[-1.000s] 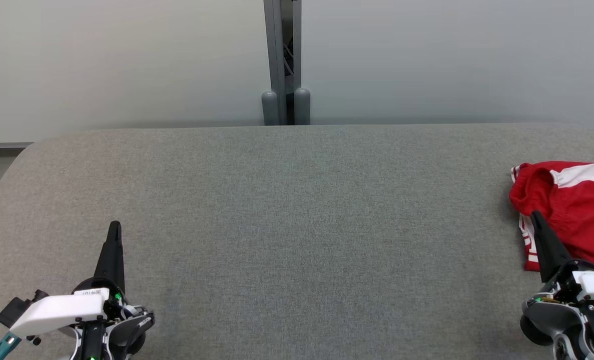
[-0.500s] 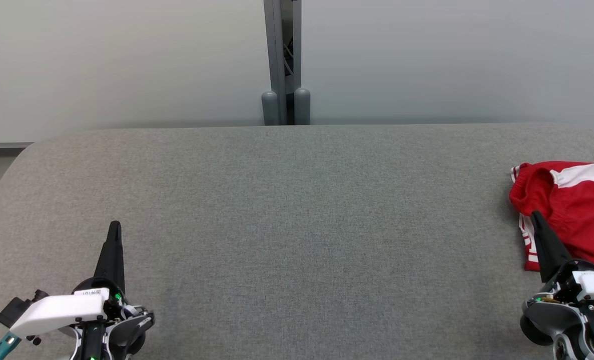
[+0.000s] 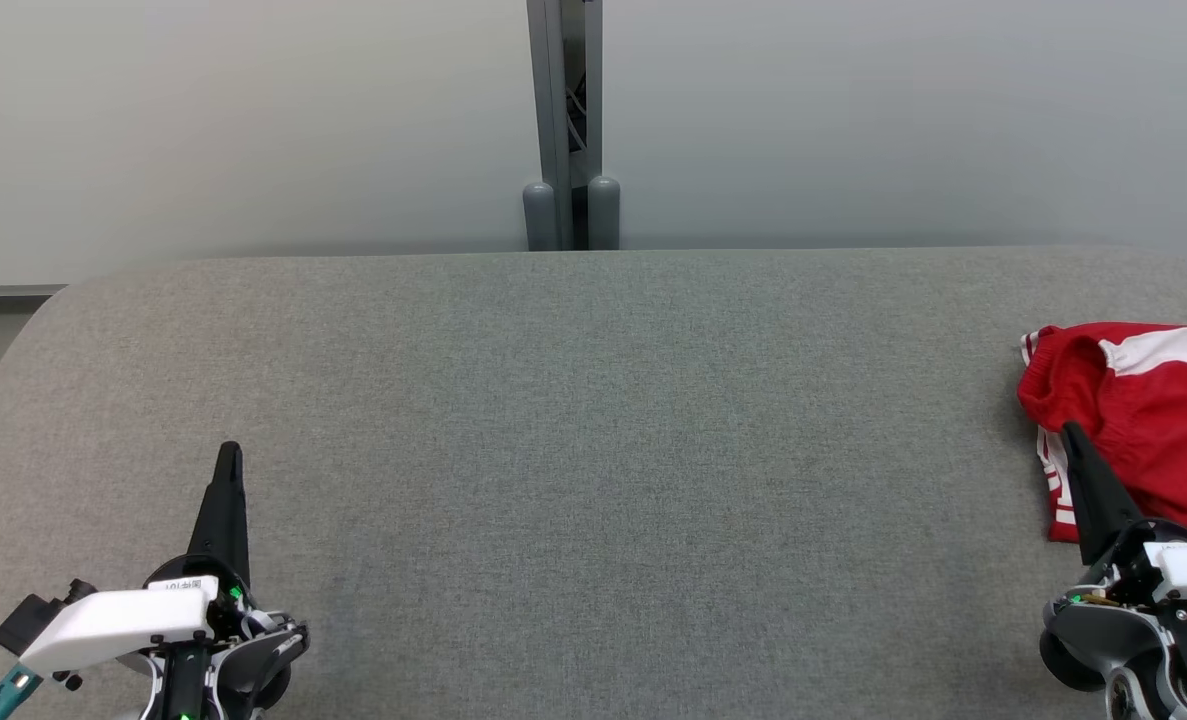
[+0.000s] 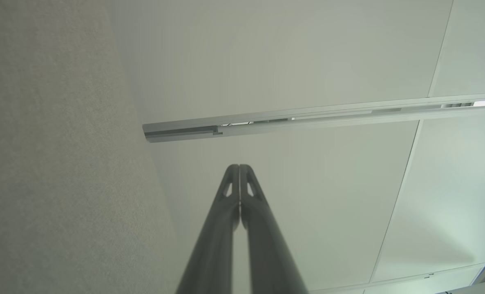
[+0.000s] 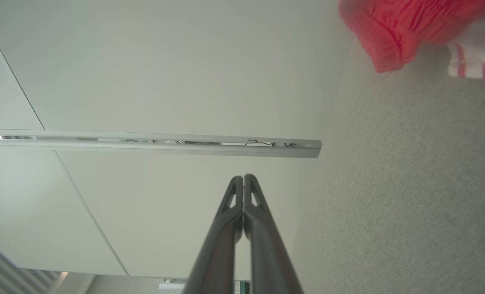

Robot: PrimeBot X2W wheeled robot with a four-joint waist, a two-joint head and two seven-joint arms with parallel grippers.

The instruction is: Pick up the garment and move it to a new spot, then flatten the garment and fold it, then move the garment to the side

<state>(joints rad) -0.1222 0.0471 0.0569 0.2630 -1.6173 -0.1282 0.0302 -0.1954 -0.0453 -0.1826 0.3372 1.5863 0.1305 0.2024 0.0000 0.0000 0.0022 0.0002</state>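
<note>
Two grippers rest low over the flat grey felt-covered table [image 3: 593, 450], each with its long dark fingers pressed together tip to tip and nothing between them. The left gripper [image 3: 228, 460] has only bare table ahead of it and to either side; its wrist view shows the joined fingers [image 4: 239, 169] against the pale panelled wall [image 4: 307, 61].

The soft red cloth garment with white side stripes [image 3: 1143, 420] lies in a rumpled heap just ahead of the right gripper [image 3: 1073, 440] and to its outer side, with the gathered waistband turned towards the fingertips. From the head the finger crosses the heap's near edge, and I cannot tell if it touches. The right wrist view shows the waistband [image 5: 389, 28] ahead of those tips [image 5: 243, 177] and apart from them.

The heap beside the right gripper would fit a garment waiting to be carried off. It would equally fit one already set aside, though it looks loosely bunched, not neatly folded.

The main risk, as I judge it, comes from how close the cloth is. If the right arm swings outward with its fingers closed, it could hook the waistband and drag the heap. Part of the garment runs past the head view's edge, so how close the table's edge is there cannot be seen, and a drag outward might tip cloth over it. Any pinch into bunched layers may catch only the top one and leave the rest trailing.
</note>
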